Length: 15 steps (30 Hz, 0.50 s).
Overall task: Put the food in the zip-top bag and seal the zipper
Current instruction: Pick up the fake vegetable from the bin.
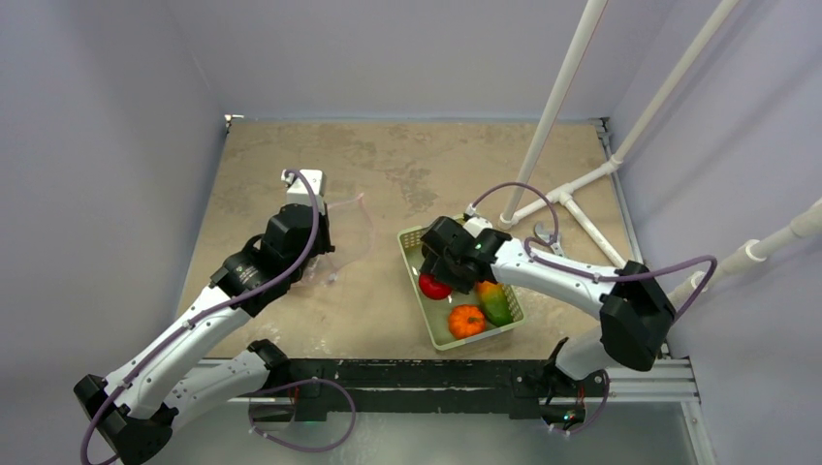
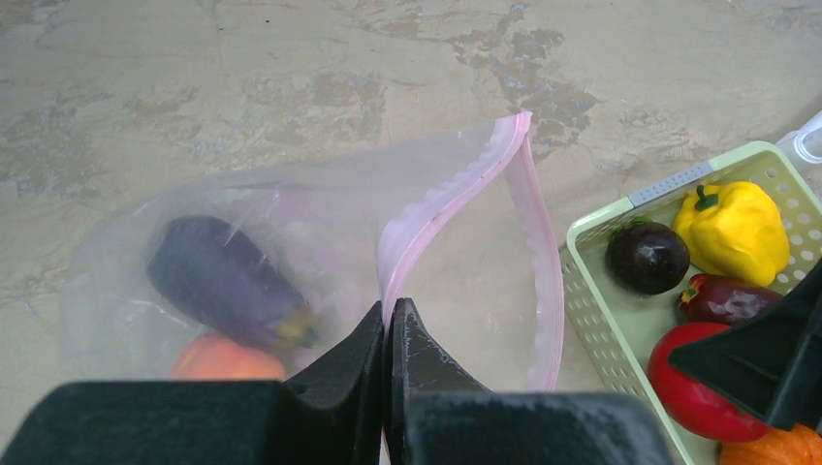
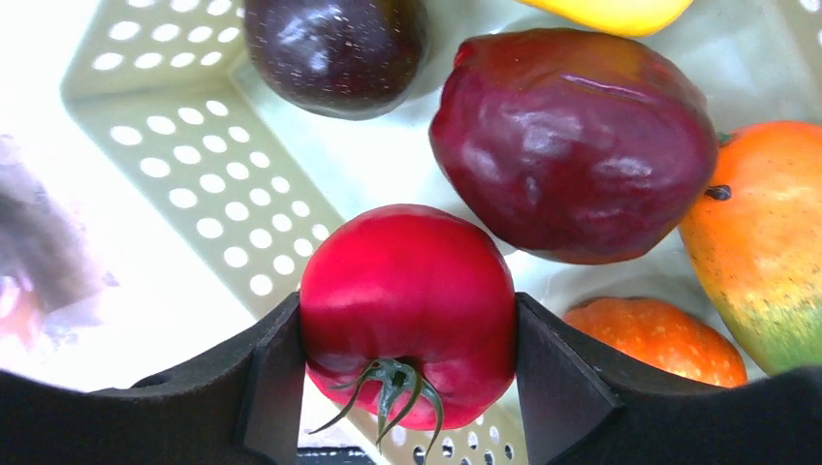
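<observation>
From above, your right pincer [image 1: 441, 278] dips into the basket [image 1: 405, 242] on the tabletop [image 1: 388, 155]. Your left wrist shows the left pincer [image 2: 390, 315] pinched tight on the pink zipper [image 2: 456, 184], lifting the floppy bag [image 2: 116, 262] open. Your right wrist shows the red tomato [image 3: 407, 281] squeezed at its round middle. It looks hard, light and slippery, so grip firmly.

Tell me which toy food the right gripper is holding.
The red tomato, with a green stem: the right gripper clasps it on both sides. The maroon fruit and orange pumpkin beside it lie free.
</observation>
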### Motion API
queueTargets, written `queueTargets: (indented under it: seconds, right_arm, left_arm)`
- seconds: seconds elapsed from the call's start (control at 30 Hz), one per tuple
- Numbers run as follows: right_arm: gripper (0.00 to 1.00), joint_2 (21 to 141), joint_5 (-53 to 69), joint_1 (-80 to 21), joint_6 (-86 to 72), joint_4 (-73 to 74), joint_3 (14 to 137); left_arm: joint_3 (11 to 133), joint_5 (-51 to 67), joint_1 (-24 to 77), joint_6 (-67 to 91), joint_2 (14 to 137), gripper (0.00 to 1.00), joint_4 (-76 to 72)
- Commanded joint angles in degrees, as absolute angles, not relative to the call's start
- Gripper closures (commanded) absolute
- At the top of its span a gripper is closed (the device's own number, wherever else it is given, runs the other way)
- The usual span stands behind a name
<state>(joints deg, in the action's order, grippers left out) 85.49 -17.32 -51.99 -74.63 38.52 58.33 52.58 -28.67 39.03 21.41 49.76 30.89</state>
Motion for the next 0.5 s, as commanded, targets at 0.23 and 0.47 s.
queueTargets:
  seconds: [0.23, 0.47]
  right_arm:
    - [0.76, 80.9, -23.6, -51.7, -71.4, 42.4, 71.1]
    - [0.77, 82.4, -22.6, -51.8, -64.3, 37.9, 79.0]
  left_arm:
    - [52.2, -27.8, 38.6, 20.6, 50.0, 1.0, 28.2]
    - [52.1, -27.5, 38.6, 20.4, 49.9, 1.0, 28.0]
